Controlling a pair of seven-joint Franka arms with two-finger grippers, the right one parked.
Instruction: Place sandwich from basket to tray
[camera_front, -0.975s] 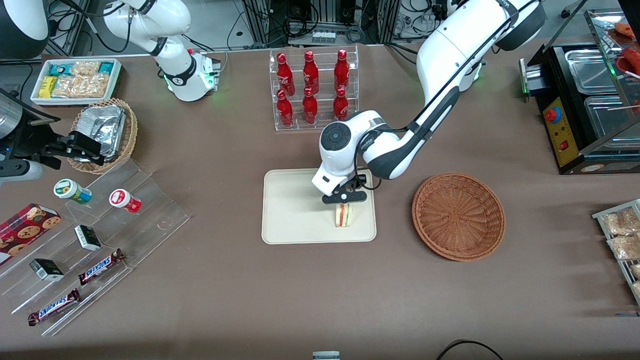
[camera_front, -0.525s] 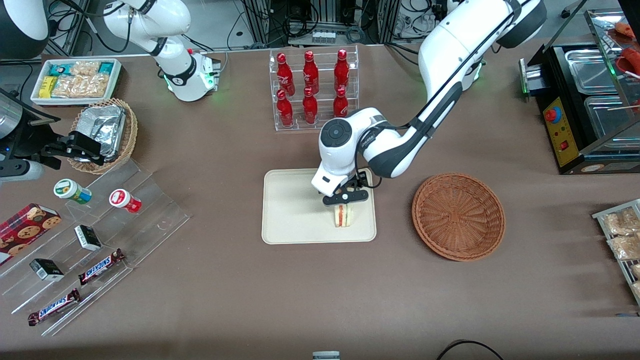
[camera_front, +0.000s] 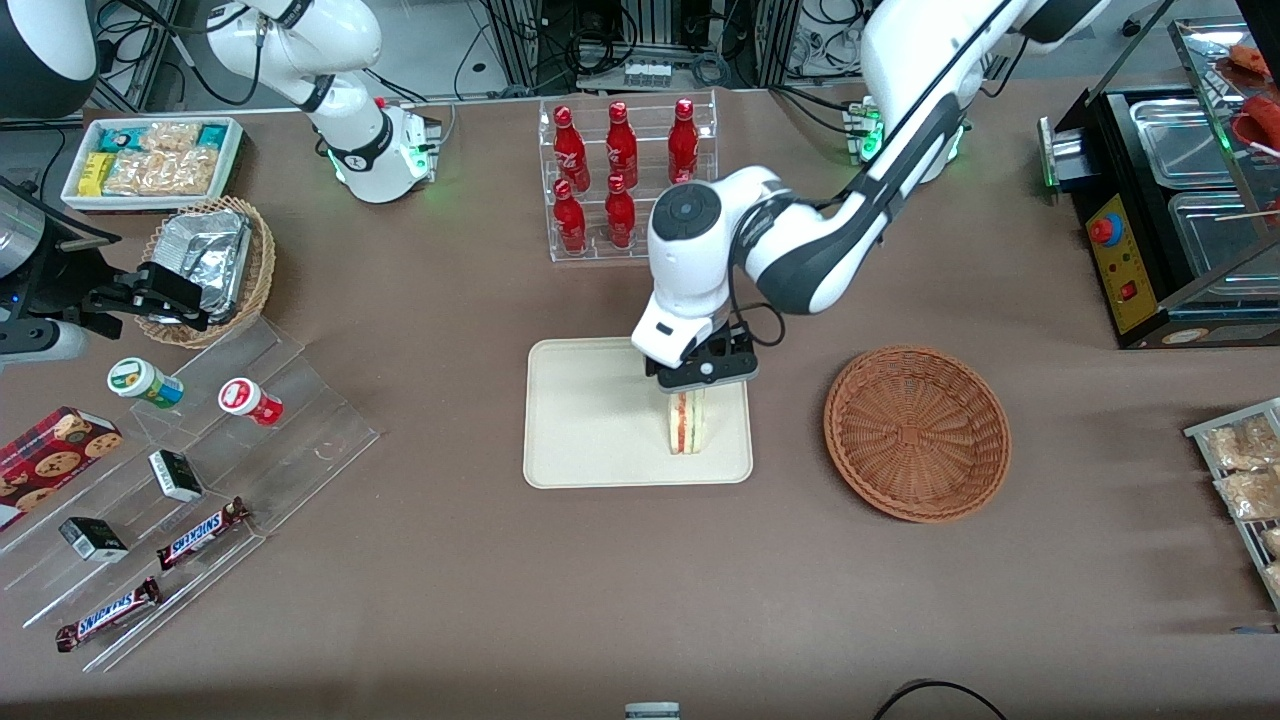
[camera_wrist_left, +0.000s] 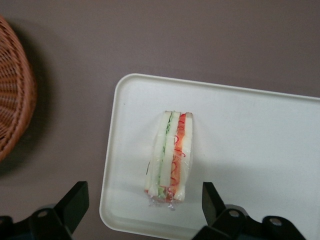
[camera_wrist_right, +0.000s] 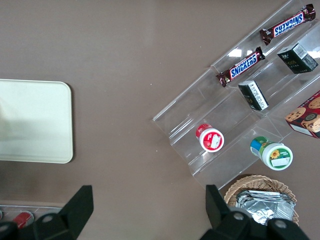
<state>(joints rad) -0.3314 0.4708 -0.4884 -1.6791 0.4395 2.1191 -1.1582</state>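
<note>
My fingers hang spread wide apart above the sandwich, gripping nothing; in the wrist view one dark fingertip shows on each side of it with clear space between them and the bread. The sandwich stands on edge on the tray, near the tray's end that faces the basket, with its red and green filling stripes turned up toward me. It sits about midway between the tray's front and back rims, fully inside it. The basket rests on the brown table just beside the tray, level with it, and holds nothing. From the front, my gripper hovers directly over the sandwich's upper edge, and I cannot tell from there whether any gap separates us.
</note>
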